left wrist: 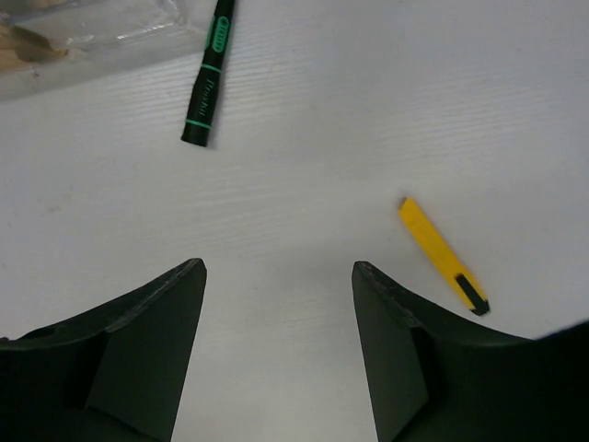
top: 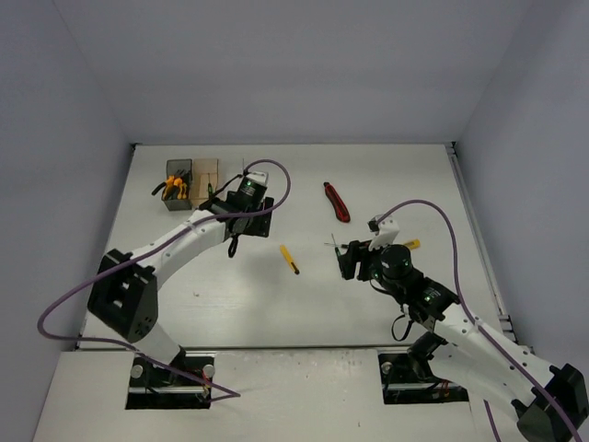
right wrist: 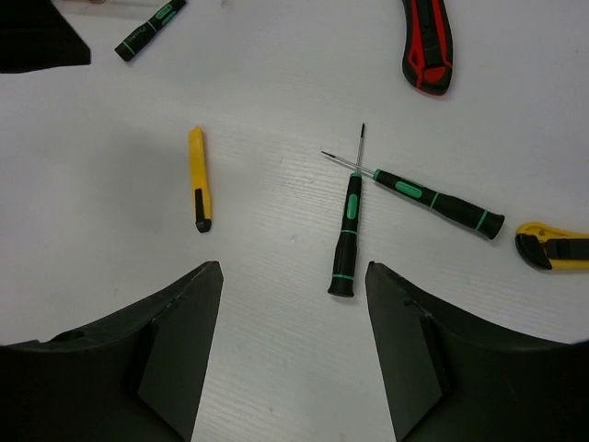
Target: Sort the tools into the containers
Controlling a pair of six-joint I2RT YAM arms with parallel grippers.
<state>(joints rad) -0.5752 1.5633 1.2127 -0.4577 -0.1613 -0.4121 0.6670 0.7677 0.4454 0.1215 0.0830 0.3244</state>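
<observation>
My left gripper point(left wrist: 276, 276) is open and empty above bare table, just right of the bins in the top view point(top: 256, 221). A black-and-green screwdriver point(left wrist: 207, 78) lies ahead of it beside the clear bin point(left wrist: 92, 46). The yellow utility knife point(left wrist: 442, 256) lies to its right. My right gripper point(right wrist: 293, 276) is open and empty, with two crossed black-and-green screwdrivers point(right wrist: 346, 235) just ahead of it; from above it sits right of centre point(top: 348, 261). The dark grey bin point(top: 175, 196) holds orange pliers point(top: 173, 187). The clear bin point(top: 204, 180) stands beside it.
A red-and-black tool point(right wrist: 429, 46) lies far ahead of my right gripper, mid-table from above point(top: 336, 201). A yellow-and-black tool point(right wrist: 552, 249) lies at the right. The yellow knife also shows left of the screwdrivers point(right wrist: 199, 190). Grey walls enclose the table.
</observation>
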